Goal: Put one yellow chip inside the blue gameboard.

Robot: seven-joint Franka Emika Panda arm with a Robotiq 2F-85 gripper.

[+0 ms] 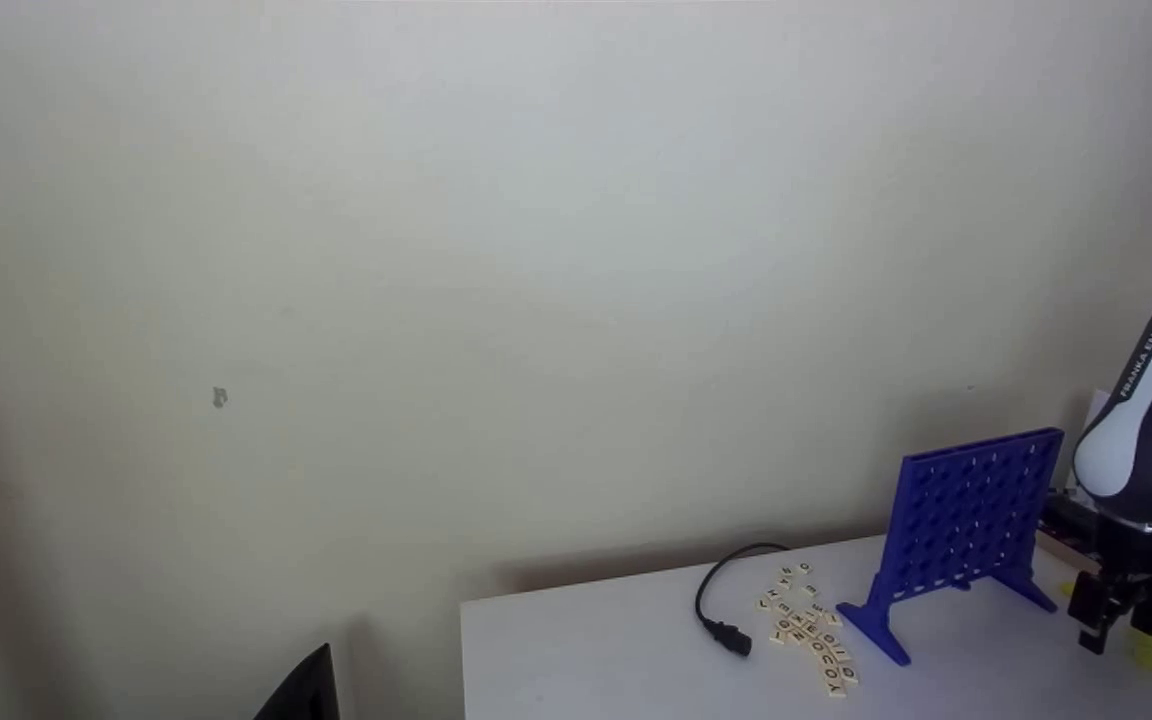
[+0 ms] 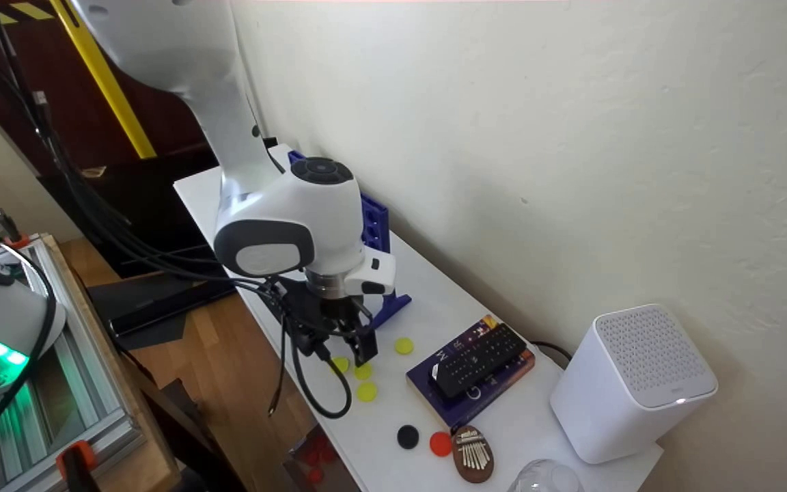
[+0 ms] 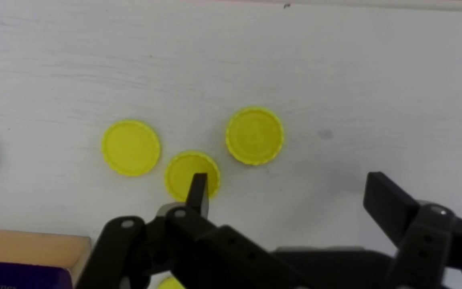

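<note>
Claw (image 3: 287, 180) spread wide; four yellow chips (image 3: 254, 135) on table (image 1: 576, 650), one blue gameboard (image 1: 972, 513) upright.

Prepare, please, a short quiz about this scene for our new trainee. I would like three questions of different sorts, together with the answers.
1. How many yellow chips show in the wrist view, counting partly hidden ones?
2. True or false: the gripper is open and holds nothing.
3. Fill the gap: beside the blue game board, which stands upright, lie small tiles printed with ____.

Key: 1. four; 2. true; 3. letters.
</note>
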